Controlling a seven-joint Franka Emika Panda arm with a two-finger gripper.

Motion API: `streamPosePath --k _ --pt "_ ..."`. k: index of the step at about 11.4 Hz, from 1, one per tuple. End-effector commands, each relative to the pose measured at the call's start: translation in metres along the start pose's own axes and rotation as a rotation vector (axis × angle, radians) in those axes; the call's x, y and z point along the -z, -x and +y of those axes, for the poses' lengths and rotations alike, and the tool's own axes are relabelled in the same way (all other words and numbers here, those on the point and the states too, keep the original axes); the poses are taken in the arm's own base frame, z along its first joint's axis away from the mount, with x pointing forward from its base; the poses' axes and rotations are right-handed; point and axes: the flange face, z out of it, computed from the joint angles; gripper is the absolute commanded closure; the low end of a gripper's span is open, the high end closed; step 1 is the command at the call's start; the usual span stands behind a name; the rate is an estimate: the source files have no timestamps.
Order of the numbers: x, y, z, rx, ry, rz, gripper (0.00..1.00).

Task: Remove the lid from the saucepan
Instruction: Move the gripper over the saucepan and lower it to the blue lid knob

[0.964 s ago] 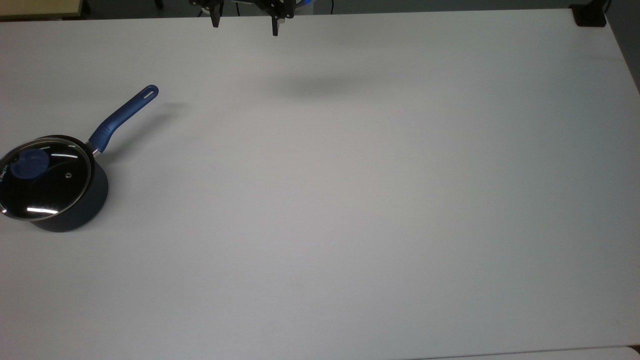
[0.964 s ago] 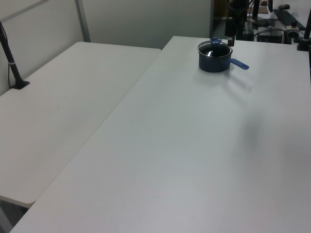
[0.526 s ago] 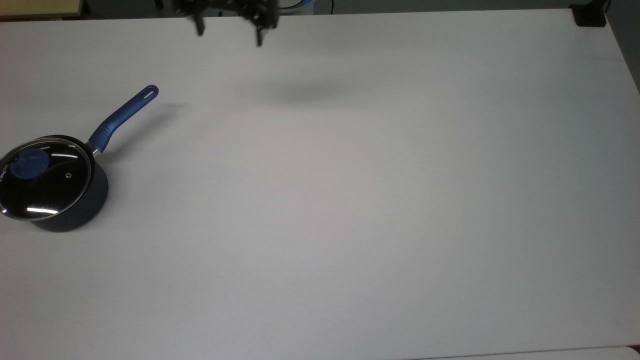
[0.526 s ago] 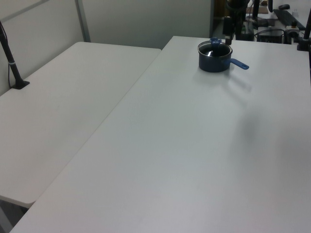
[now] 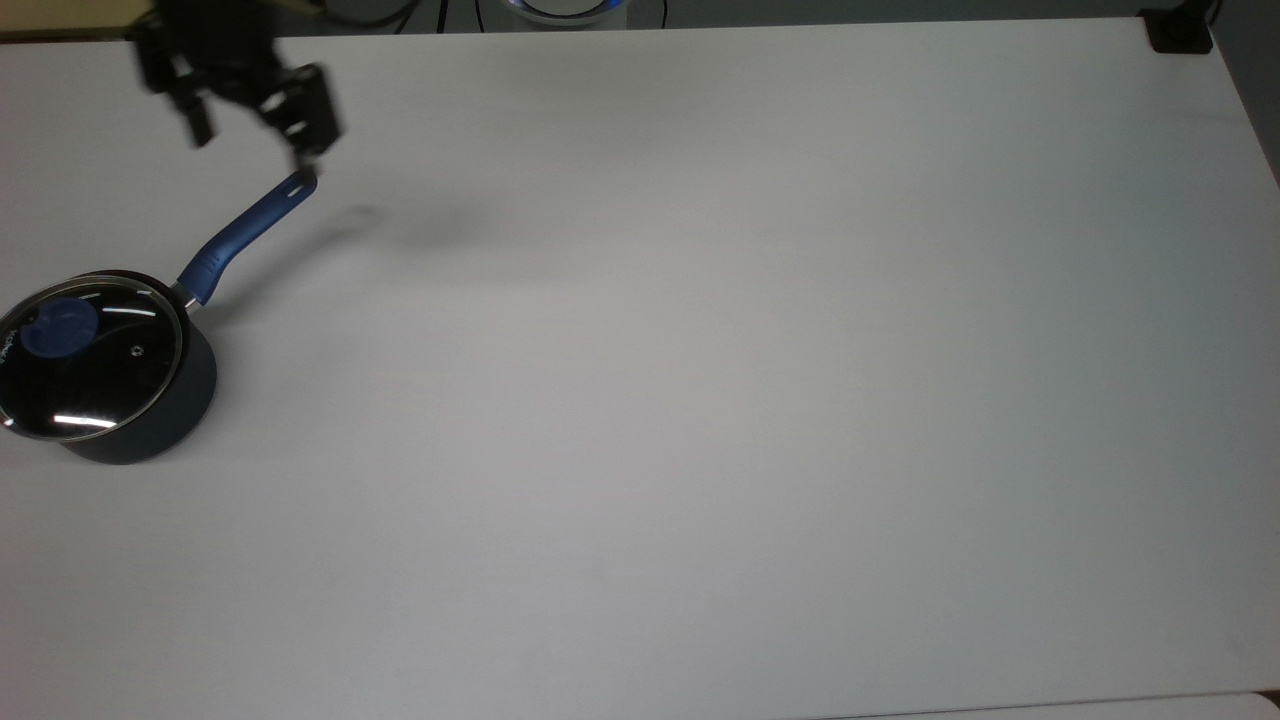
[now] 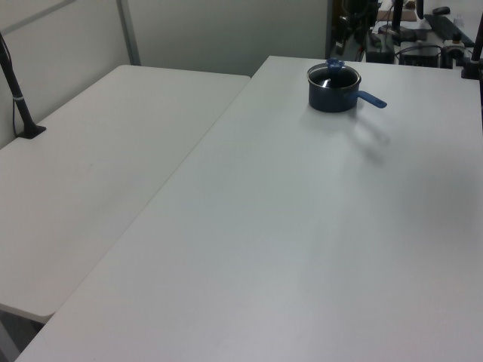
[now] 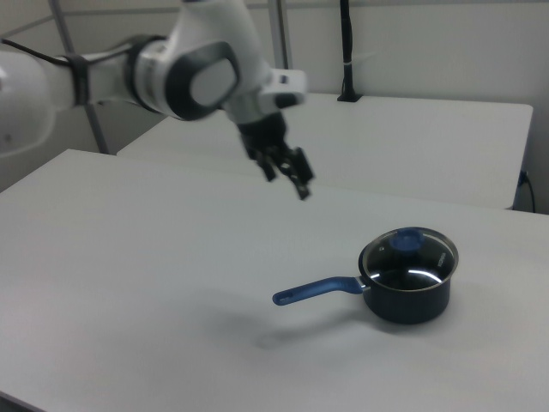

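Currently the saucepan (image 5: pixel 130 400) sits at 9 o'clock on the white tabletop (image 5: pixel 700 400) in the top view, lid (image 5: pixel 88 358) seated on it, blue knob (image 5: pixel 60 326) up. Handle (image 5: pixel 250 232) points toward 1 o'clock. Gripper (image 5: pixel 250 135) hovers in the air just past the handle's slotted end, at 11 o'clock on the tabletop, jaws spread apart, holding nothing. In the right view the gripper (image 7: pixel 287 176) hangs above the tabletop, well apart from the lid (image 7: pixel 409 251).

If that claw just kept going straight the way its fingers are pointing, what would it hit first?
Probably the white table. In the right view the gripper hangs in the air, pointing down and tilted towards the saucepan. Its line seems to land near the handle's slotted end, though depth is hard to judge.
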Motion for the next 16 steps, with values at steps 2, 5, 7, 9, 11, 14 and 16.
streamPosePath --k 2,5,7,9,11,14,16 --pt "-0.06 -0.049 0.073 -0.068 0.05 0.16 0.0" --pt "-0.114 -0.056 0.119 0.043 0.113 0.198 0.0" --pt "-0.126 -0.06 0.137 0.036 0.118 0.22 0.0" --pt "-0.145 -0.067 0.136 0.03 0.118 0.243 0.0" --pt "-0.155 -0.069 0.138 0.029 0.12 0.277 0.0" --pt "-0.156 -0.07 0.131 0.004 0.104 0.285 0.0" --pt "-0.146 -0.072 0.128 -0.005 0.095 0.298 0.0"
